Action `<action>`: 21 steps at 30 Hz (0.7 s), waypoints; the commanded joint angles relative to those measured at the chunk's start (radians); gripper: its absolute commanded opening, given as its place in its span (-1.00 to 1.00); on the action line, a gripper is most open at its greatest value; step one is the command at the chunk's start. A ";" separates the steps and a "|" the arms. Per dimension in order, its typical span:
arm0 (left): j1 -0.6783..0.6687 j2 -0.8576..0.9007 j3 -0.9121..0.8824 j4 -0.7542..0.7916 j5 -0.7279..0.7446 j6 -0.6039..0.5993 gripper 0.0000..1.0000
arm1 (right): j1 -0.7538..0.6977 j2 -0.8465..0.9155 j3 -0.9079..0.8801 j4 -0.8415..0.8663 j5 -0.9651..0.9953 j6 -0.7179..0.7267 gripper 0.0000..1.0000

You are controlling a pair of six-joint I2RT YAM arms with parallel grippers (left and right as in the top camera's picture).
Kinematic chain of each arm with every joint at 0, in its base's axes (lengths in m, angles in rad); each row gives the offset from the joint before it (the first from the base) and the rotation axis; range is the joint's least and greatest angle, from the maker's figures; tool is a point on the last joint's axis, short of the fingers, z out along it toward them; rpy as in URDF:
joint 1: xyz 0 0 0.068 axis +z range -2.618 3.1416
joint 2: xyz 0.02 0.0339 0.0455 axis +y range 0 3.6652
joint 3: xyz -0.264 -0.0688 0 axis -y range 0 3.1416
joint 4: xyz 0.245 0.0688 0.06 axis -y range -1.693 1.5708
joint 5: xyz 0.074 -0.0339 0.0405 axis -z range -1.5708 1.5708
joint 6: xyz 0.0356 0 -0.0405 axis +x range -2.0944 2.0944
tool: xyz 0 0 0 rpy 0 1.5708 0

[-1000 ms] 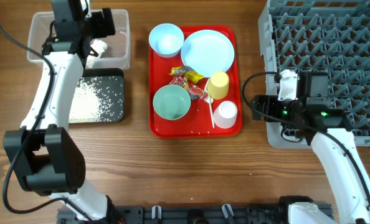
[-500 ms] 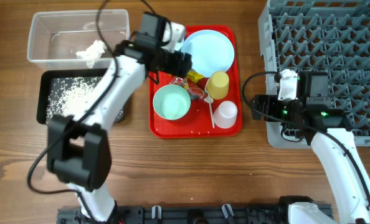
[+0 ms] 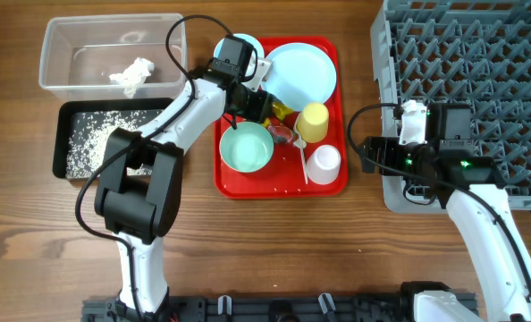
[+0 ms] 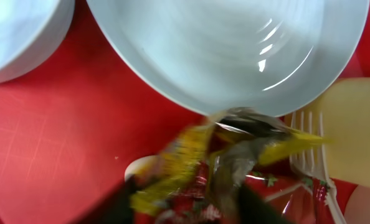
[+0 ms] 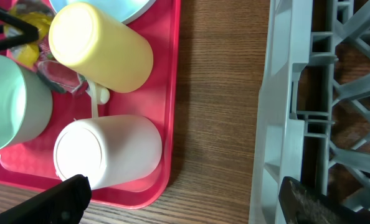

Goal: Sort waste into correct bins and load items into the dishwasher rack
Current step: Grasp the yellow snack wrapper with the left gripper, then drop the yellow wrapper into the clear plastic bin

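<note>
On the red tray stand two cups: nearest is a white cup, mouth down, and just beyond it a yellow cup on its side. There are two bowls: a pale green bowl sits at the tray's near left and a light blue bowl at its far left, partly under the left arm. A single plate fills the far right corner. A white fork lies between the cups and the near bowl. The right gripper hangs low over the bare wood between the tray and the grey rack, its fingers spread wide and holding nothing. The left gripper is down at the plate's near edge, its blurred dark fingers apart on either side of the yellow and red wrappers; whether they press them cannot be told. To the left are two bins: the nearer black tray holds rice grains, and the far clear tub holds one white wrapper.
</note>
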 commanded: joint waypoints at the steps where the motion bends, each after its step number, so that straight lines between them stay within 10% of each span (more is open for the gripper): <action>1: -0.001 0.009 0.014 0.008 0.015 0.012 -0.63 | 0.000 0.010 0.014 0.002 -0.006 0.005 0.99; 4: -0.001 0.008 0.014 0.014 0.015 0.012 -0.92 | 0.000 0.010 0.014 0.002 -0.006 0.005 0.99; 21: 0.089 -0.326 0.014 0.021 -0.020 -0.076 -0.92 | 0.000 0.010 0.014 0.002 -0.006 0.005 0.99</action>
